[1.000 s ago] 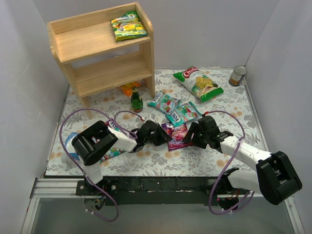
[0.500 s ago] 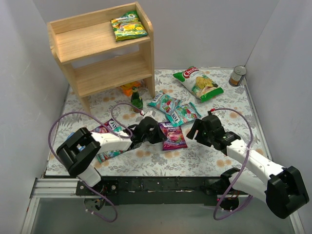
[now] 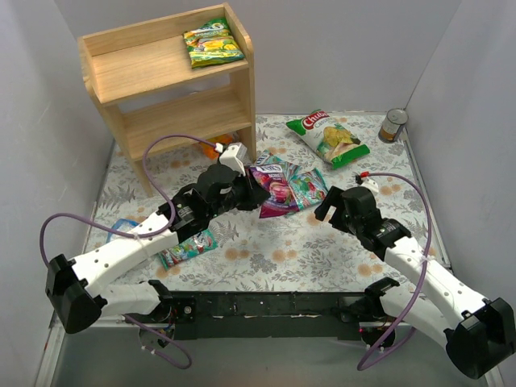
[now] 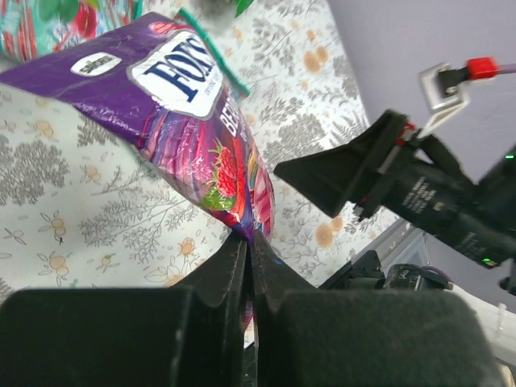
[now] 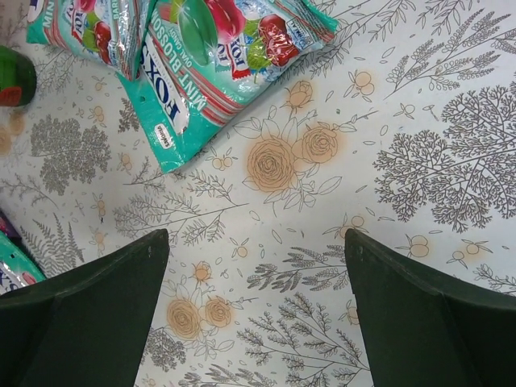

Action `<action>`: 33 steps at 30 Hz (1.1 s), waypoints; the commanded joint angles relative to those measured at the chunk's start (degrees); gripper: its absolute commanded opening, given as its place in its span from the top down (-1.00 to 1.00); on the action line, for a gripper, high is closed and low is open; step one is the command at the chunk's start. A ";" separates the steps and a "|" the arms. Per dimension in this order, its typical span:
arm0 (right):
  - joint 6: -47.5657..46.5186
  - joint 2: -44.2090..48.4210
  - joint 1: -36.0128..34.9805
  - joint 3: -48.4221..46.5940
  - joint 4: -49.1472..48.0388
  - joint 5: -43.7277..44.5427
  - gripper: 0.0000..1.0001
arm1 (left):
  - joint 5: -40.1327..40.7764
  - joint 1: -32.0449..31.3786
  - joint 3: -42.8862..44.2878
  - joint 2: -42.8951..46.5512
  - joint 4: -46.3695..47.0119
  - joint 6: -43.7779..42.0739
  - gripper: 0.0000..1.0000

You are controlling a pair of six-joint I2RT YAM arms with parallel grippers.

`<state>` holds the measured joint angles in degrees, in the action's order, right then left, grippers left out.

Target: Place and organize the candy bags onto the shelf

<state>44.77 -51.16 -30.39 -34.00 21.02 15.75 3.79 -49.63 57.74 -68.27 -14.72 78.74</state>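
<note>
My left gripper (image 3: pixel 258 196) is shut on the lower edge of a magenta-purple candy bag (image 3: pixel 276 187) and holds it lifted above the table, just right of the shelf (image 3: pixel 153 76). The left wrist view shows the bag (image 4: pixel 181 113) pinched between the shut fingers (image 4: pixel 218 278). A yellow-green candy bag (image 3: pixel 212 42) lies on the top tier. Teal candy bags (image 3: pixel 306 184) lie on the table behind the lifted one, also in the right wrist view (image 5: pixel 214 68). Another teal bag (image 3: pixel 187 246) lies at front left. My right gripper (image 3: pixel 326 208) is open and empty over bare cloth (image 5: pixel 266 266).
A white-and-green chip bag (image 3: pixel 328 137) lies at back right and a tin can (image 3: pixel 393 125) stands in the far right corner. An orange object (image 3: pixel 213 148) sits under the shelf. A green bottle (image 5: pixel 12 76) stands near the teal bags. A blue item (image 3: pixel 121 228) lies at left.
My left arm has stretched out and lifted the purple bag off the table, away from me toward the shelf. My right gripper has drawn back to the right, off the bags.
</note>
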 commanded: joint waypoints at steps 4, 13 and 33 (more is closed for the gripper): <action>-0.13 2.99 -0.02 0.42 -0.62 0.95 -0.94 | 6.48 -0.03 9.22 2.62 -7.50 -5.96 1.00; -0.39 4.40 -0.02 0.77 -0.89 1.04 -0.95 | 11.85 0.49 27.32 -1.95 -9.98 -13.52 1.00; -1.36 3.61 0.07 -0.10 -2.65 -0.81 -0.95 | 10.53 14.90 66.71 -14.96 -11.03 -30.83 1.00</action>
<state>44.51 -47.70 -30.39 -33.10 20.80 14.79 14.28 -37.23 118.83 -82.76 -27.55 52.21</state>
